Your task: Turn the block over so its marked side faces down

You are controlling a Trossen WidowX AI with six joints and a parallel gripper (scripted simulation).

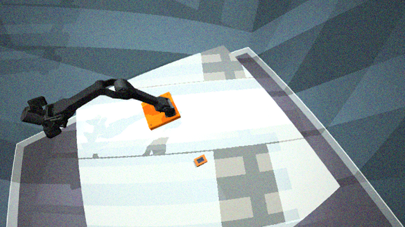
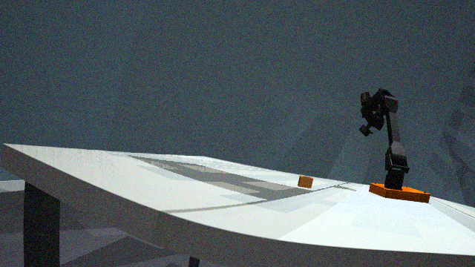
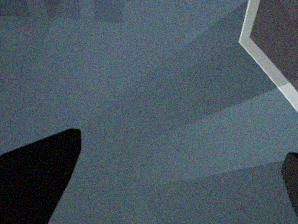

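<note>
From above, my arm (image 1: 96, 92) reaches back from its orange base plate (image 1: 150, 119) on the worktop (image 1: 191, 203), out past the worktop's edge. My fingers (image 1: 32, 113) hang there over the floor, spread wide with nothing between them. The block (image 1: 200, 160) lies on the worktop well away from my fingers, on the far side of the base plate from them. It is small and orange, and its dark marked face points up. It sits just beside a grey cross pattern (image 1: 247, 189) on the worktop's surface.

From the side, my arm (image 2: 394, 148) stands tall on the base plate (image 2: 415, 194) and folds over at the top, so my fingers (image 2: 367, 127) are high above the worktop (image 2: 111, 174). The block (image 2: 305, 181) rests flat on the worktop, far below my fingers and well apart from them; its marked face cannot be made out from here.

From the wrist, one dark finger (image 3: 33, 189) shows at the lower left and a sliver of the other (image 3: 292, 179) at the right edge, standing far apart. Between them is only the floor, with a corner of the worktop (image 3: 256, 30) ahead and to the right. The block is out of sight here.
</note>
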